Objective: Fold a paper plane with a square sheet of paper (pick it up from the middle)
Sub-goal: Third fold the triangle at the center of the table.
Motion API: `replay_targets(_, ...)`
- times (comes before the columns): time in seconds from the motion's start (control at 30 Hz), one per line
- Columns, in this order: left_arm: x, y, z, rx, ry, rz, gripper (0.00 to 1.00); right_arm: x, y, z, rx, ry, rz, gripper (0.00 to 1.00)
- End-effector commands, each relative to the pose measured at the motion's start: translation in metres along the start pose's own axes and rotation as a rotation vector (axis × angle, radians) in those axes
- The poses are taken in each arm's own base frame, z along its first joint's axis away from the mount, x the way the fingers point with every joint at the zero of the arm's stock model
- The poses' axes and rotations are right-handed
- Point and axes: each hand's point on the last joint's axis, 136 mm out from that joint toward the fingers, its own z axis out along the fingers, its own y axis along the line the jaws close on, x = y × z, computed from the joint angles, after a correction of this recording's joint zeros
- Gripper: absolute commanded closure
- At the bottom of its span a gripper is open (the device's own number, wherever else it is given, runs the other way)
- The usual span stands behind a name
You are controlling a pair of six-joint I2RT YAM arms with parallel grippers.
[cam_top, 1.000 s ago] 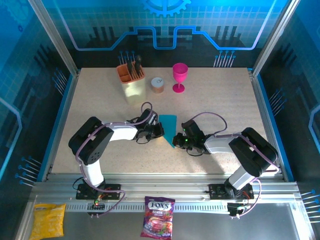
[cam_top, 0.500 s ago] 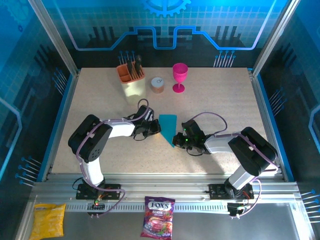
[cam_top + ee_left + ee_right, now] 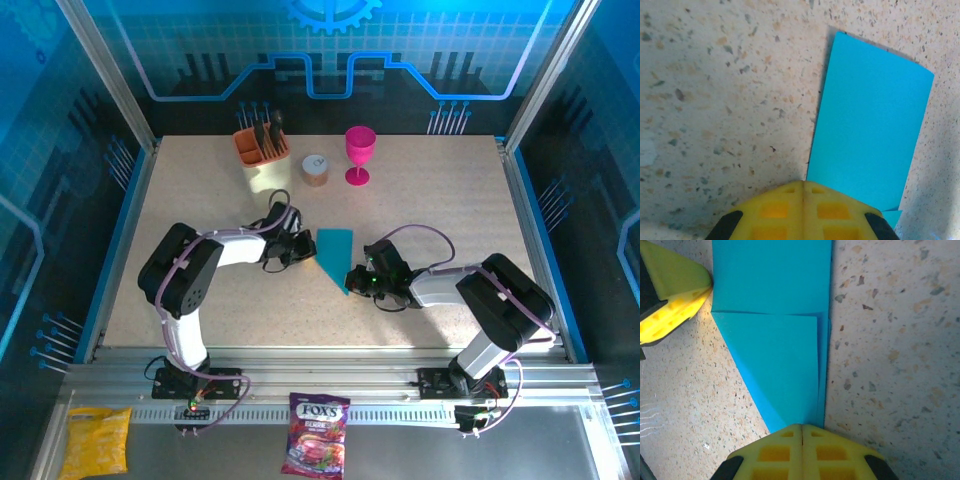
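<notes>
The cyan sheet of paper (image 3: 337, 254) lies flat on the table, folded into a narrow strip with a diagonal flap that makes a point at its near end, a rough paper plane shape. In the left wrist view the paper (image 3: 870, 120) runs ahead and to the right. My left gripper (image 3: 803, 183) is shut, its tip against the strip's left edge. In the right wrist view the folded flap (image 3: 780, 360) lies just ahead. My right gripper (image 3: 802, 426) is shut, its tip resting on the pointed end. In the top view the left gripper (image 3: 306, 249) and right gripper (image 3: 352, 283) flank the paper.
At the back stand an orange and cream utensil holder (image 3: 262, 160), a small round tin (image 3: 316, 169) and a pink goblet (image 3: 359, 154). On the ledge in front of the arms' bases lie a purple candy bag (image 3: 316, 448) and a yellow snack bag (image 3: 97, 440).
My left gripper has slid away from me and a little left along the paper's left edge, staying shut. The right gripper and the paper have not moved.
</notes>
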Motion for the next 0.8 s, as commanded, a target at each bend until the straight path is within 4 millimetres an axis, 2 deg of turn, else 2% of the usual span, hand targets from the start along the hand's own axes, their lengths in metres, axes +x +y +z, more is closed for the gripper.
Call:
replay_targets(0.0, -0.033, 0.052, -0.003, -0.167, -0.094, -0.040, 0.96, 0.055, -0.101, -0.007, 0.349, 0.164, 0.070, 1.00)
replay_targets(0.17, -0.044, 0.040, -0.019, -0.150, -0.116, -0.012, 0.97, 0.049, -0.096, -0.006, 0.322, 0.183, 0.012, 1.00)
replay_targets(0.3, -0.038, 0.026, -0.038, -0.113, -0.122, 0.018, 0.96, 0.035, -0.079, -0.004, 0.267, 0.249, -0.179, 1.00)
replay_targets(0.43, -0.015, 0.010, -0.055, -0.082, -0.119, 0.059, 0.96, 0.025, -0.054, -0.003, 0.209, 0.321, -0.367, 1.00)
replay_targets(0.5, 0.001, 0.000, -0.059, -0.059, -0.110, 0.069, 0.96, 0.018, -0.050, -0.003, 0.217, 0.325, -0.399, 1.00)
replay_targets(0.63, 0.039, -0.025, -0.056, 0.018, -0.066, 0.084, 0.95, 0.012, -0.040, -0.002, 0.197, 0.320, -0.395, 1.00)
replay_targets(0.77, 0.060, -0.045, -0.045, 0.071, -0.027, 0.102, 0.95, 0.012, -0.036, -0.002, 0.175, 0.312, -0.377, 1.00)
